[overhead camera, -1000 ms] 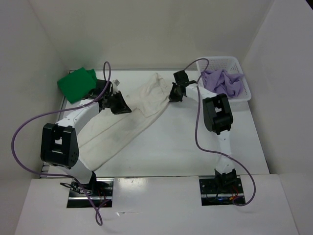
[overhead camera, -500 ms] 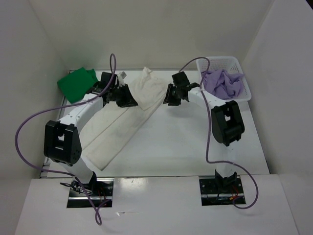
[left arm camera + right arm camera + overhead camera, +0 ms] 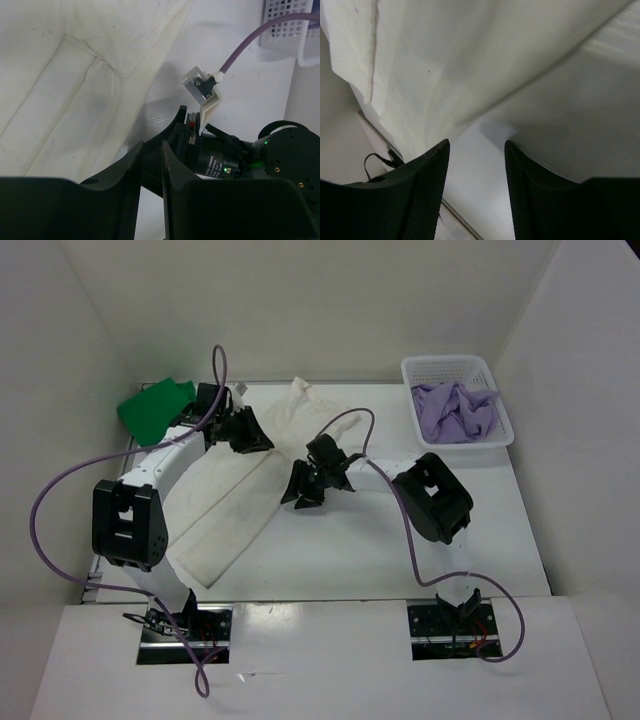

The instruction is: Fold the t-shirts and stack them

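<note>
Table (image 3: 380,540) is plain white, boxed in by white walls (image 3: 300,300). Cream-white shirt (image 3: 230,510) sprawls diagonally across it, green shirt (image 3: 150,410) at far left, lavender shirt (image 3: 455,412) bunched in the basket (image 3: 445,365). Right gripper (image 3: 476,145) gapes wide over the cream cloth; left gripper (image 3: 152,150) is barely cracked, gripping nothing.

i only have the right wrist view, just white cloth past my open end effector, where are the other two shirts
Observer: The green t-shirt lies at the far left of the table.
Operator: and the purple one
Observer: The lavender t-shirt lies crumpled in the white basket at the far right.
Operator: is the left arm gripping the white one
Observer: No. The left end effector is over the cream t-shirt, its jaws barely apart with no cloth between them.
</note>
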`<state>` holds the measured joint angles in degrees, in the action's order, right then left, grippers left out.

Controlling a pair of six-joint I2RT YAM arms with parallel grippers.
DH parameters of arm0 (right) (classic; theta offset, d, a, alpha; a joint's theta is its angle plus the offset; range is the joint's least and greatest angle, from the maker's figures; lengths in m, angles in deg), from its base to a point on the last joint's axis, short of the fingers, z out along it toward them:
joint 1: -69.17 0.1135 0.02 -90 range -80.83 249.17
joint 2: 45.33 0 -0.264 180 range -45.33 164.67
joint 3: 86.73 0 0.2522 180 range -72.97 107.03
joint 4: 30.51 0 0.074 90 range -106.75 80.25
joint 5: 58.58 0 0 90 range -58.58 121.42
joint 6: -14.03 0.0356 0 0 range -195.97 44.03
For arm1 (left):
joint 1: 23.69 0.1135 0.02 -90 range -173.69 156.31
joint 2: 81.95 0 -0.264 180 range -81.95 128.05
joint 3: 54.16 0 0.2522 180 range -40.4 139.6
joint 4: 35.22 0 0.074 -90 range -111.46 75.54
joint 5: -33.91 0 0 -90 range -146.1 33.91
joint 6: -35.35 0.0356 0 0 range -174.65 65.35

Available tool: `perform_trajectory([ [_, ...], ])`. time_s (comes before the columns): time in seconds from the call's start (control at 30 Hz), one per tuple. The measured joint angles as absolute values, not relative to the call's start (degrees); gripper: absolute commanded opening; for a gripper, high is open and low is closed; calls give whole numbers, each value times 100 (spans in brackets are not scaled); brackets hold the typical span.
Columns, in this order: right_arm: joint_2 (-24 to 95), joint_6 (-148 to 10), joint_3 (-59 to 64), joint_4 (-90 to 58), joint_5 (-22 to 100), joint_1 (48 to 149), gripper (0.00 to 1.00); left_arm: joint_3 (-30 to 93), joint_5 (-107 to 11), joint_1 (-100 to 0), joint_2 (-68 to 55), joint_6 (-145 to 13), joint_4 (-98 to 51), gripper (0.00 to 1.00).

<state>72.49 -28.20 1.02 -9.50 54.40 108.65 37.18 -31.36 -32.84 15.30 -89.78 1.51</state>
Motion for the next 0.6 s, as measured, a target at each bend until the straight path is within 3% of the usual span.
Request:
perform_trajectory([
  [0.03, 7305, -2737, 131, -1033, 5433, 10872, 51, 3701, -3141, -3288, 1530, -8969, 148, 28],
  [0.13, 7489, -2499, 196, -1304, 5366, 10918, 25, 3611, -3147, -3290, 1530, -8950, 148, 29],
  [0.27, 7708, -2237, 310, -1508, 5300, 10937, 6, 3533, -3158, -3290, 1530, -8910, 240, 32],
  [0.33, 7703, -2250, 282, -1510, 5267, 10889, 1, 3528, -3165, -3290, 1530, -8891, 275, 33],
  [0.6, 6698, -3247, -711, -869, 5095, 9687, 0, 3528, -3206, -3461, 1605, -8753, 303, 37],
])
